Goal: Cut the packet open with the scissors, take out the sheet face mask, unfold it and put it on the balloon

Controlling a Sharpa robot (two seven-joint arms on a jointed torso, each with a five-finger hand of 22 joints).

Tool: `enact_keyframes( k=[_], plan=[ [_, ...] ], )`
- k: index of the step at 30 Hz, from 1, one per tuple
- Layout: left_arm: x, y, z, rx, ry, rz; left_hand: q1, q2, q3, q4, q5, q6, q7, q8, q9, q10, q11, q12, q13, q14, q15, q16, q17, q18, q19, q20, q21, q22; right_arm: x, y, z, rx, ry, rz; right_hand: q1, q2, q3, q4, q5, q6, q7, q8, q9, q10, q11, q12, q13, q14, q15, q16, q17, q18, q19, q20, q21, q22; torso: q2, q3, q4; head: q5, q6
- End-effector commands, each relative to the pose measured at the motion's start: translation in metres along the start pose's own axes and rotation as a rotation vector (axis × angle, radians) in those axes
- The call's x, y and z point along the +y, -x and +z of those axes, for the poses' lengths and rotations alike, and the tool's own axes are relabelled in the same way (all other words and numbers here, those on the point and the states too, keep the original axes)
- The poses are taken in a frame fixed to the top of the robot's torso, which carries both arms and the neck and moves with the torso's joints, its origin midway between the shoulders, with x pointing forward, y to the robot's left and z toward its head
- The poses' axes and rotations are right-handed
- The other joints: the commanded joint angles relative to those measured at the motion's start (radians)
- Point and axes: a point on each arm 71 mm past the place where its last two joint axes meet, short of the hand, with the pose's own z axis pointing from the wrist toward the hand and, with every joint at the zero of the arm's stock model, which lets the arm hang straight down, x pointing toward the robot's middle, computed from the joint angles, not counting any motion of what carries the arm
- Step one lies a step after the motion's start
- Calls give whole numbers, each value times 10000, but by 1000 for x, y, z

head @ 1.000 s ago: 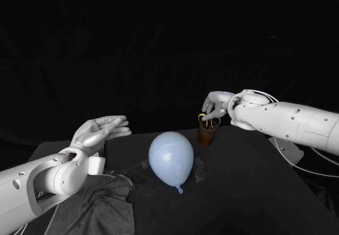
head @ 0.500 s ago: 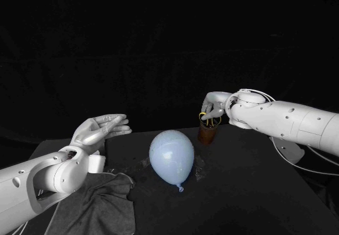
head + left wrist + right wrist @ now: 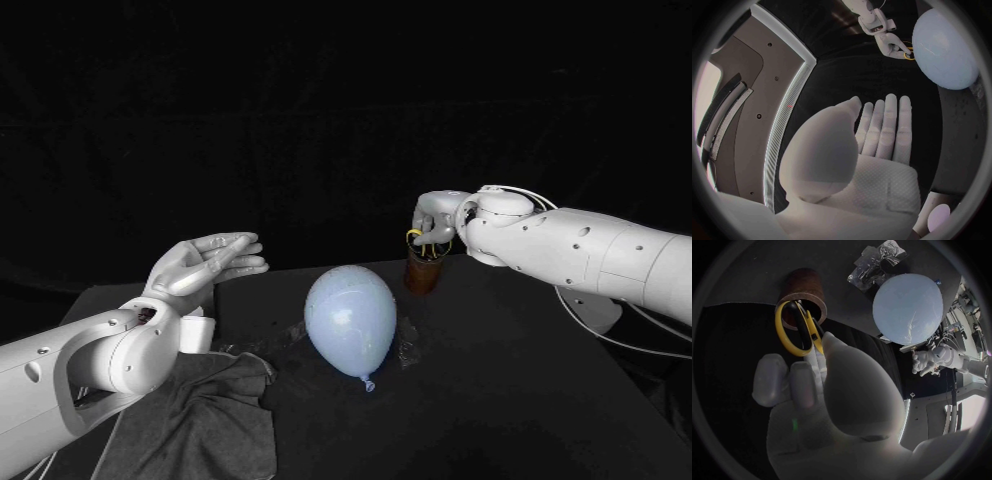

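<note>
- head view gives me a pale blue balloon (image 3: 351, 320), smooth and egg-shaped, lying on the matte black table (image 3: 519, 400) with its knotted neck towards the robot.
- a crinkled, shiny packet (image 3: 879, 260) lies on the table just beside the balloon.
- the scissors (image 3: 423, 240) have glossy yellow loop handles and dark blades. they stand blades-down in a brown, round, tube-shaped holder (image 3: 423, 275), just behind the balloon on the robot's right.
- my right hand (image 3: 434, 218) hangs over the holder with its fingers curled down. in the right wrist view the thumb and fingertips pinch a yellow handle loop, and the blades sit inside the tube.
- my left hand (image 3: 209, 262) is raised over the table's left side, well apart from the balloon and scissors. its palm is flat, its fingers are straight, and it holds nothing.
- a rumpled dark grey cloth (image 3: 202, 420) lies at the near left of the table under the left arm, with a small white object (image 3: 198, 337) at its far edge.
</note>
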Motion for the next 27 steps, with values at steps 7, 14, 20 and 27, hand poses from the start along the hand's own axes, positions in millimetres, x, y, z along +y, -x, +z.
enact_keyframes(
  k=[7,14,20,27],
  plan=[
    [-1,-2,0,121,-36,-81,-33,-62,26,57,16,15,24,-38,-15,74,-17,-64,-5,64,-16,-12,16,163,90,-5,-20,-20,-1,1,-1,-552,-426,-495,-166,149,1477,-309,-82,211,-123,359,366,527,-171,2,87,354,-152,138,72,-233,108,-143,135,248,-4,1,-9,-4,0],
    [-1,-2,1,152,5,-98,-35,-62,27,59,16,14,25,-39,-16,74,-16,-67,-5,63,-15,-13,18,162,90,-4,-21,-21,-3,3,-4,-988,-402,-136,-1276,-176,3069,-1087,72,-68,-143,904,1106,715,-216,-33,137,377,-175,251,161,-253,155,-177,194,437,-6,7,-10,-17,30],
    [0,-2,1,156,33,-100,-37,-77,39,64,16,-11,40,-63,-27,56,-6,-97,-9,45,-9,-26,30,159,85,-1,-30,-29,-4,7,-8,-1226,-352,143,-1626,-214,3359,-1276,77,-148,-154,1059,1323,737,-212,-30,149,375,-174,268,165,-253,151,-177,187,463,-9,3,-13,-43,92],
    [1,-3,3,192,53,-118,-33,-82,50,63,17,-26,50,-79,-34,45,2,-116,-11,35,-3,-34,39,159,82,0,-36,-35,-6,23,-12,-1850,-448,231,-1822,-223,3480,-1346,10,-187,-166,1139,1436,751,-217,-31,155,373,-178,276,160,-251,145,-179,178,469,-34,2,-22,-79,150]
  ],
)
